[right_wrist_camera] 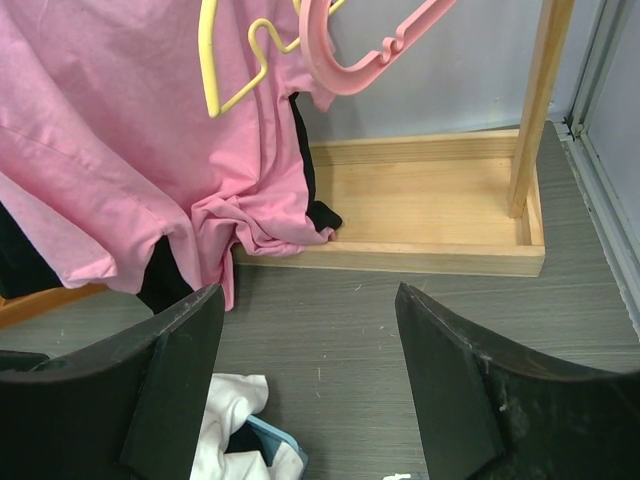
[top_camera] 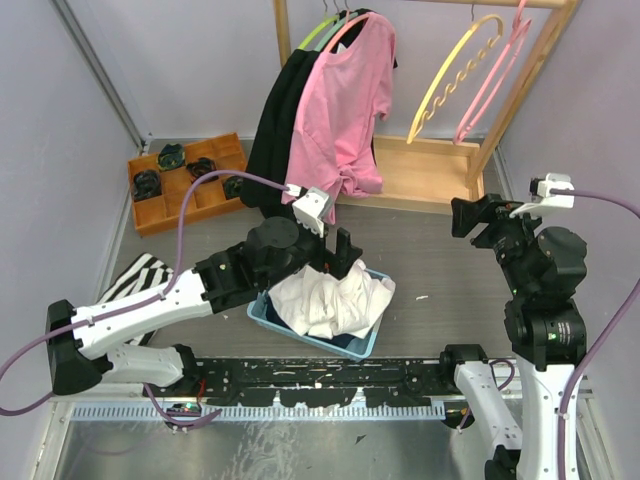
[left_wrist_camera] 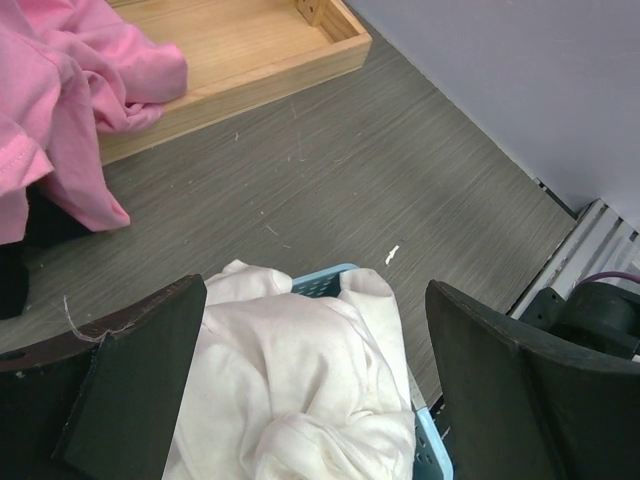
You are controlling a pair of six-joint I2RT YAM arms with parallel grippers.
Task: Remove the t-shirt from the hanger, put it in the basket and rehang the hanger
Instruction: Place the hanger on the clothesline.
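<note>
1. Your left claw (top_camera: 333, 252) is released, with its fingers wide apart. It hovers just above the white t-shirt (top_camera: 330, 295), which lies heaped in the blue basket (top_camera: 352, 345) at the lower centre of the top view.
2. Your right claw (top_camera: 478, 222) is released too and holds nothing. It hovers at the right of the frame, well apart from the basket and near the right wall.
3. The pink t-shirt (top_camera: 350, 100) hangs on its hanger (top_camera: 342, 28) at the upper centre, with a black t-shirt (top_camera: 280, 130) just behind it on the left.
4. The lower hem of the pink t-shirt is bunched on the front edge of the wooden rack base (top_camera: 420, 175).
5. To the right of it, a yellow hanger (top_camera: 455, 75) and a pink hanger (top_camera: 495, 75) carry no cloth.
6. A wide strip of grey surface (top_camera: 430, 250) shows between the base edge and the basket, in front of your right claw.
7. The orange tray (top_camera: 150, 212) sits at the upper left, close to the left wall.
</note>
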